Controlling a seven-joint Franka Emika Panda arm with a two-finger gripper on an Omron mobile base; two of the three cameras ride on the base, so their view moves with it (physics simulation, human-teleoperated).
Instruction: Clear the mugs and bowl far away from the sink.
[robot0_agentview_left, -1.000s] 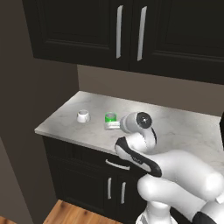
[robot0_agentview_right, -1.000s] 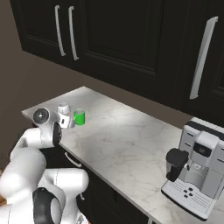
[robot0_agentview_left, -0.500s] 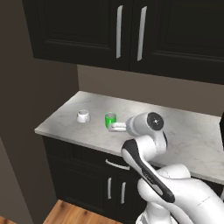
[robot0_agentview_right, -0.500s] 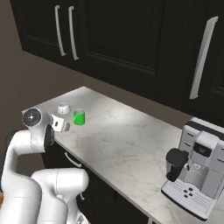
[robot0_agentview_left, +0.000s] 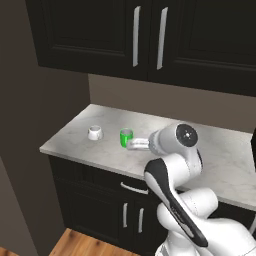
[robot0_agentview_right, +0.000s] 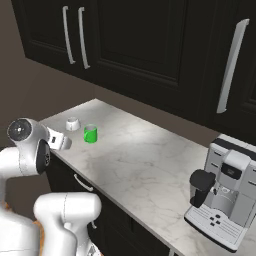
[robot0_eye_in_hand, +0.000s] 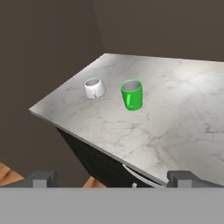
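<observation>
Two mugs stand upright near the left end of the marble counter (robot0_agentview_left: 220, 150). The squat white mug (robot0_agentview_left: 94, 132) (robot0_agentview_right: 73, 124) (robot0_eye_in_hand: 94, 88) is nearer the end. The green mug (robot0_agentview_left: 126, 137) (robot0_agentview_right: 90, 134) (robot0_eye_in_hand: 132, 94) stands just to its right, a small gap between them. My gripper (robot0_eye_in_hand: 111, 177) hovers over the counter's front edge, short of the green mug and pointing at both mugs. It is open, its fingertips (robot0_eye_in_hand: 41, 178) far apart with nothing between them. My hand (robot0_agentview_left: 140, 144) (robot0_agentview_right: 57, 141) is a short way in front of the green mug. The bowl and the sink are out of view.
A coffee machine (robot0_agentview_right: 225, 190) stands at the counter's right end. Dark upper cabinets (robot0_agentview_left: 150, 35) hang over the counter, and a brown wall (robot0_agentview_left: 30, 125) closes off its left end. Dark base cabinets (robot0_agentview_left: 100, 190) sit below, over a wooden floor.
The arm has drawn back from the green mug toward the counter's front edge, its upper joint swinging toward the robot's side. Both mugs stay put and the gripper remains open.
</observation>
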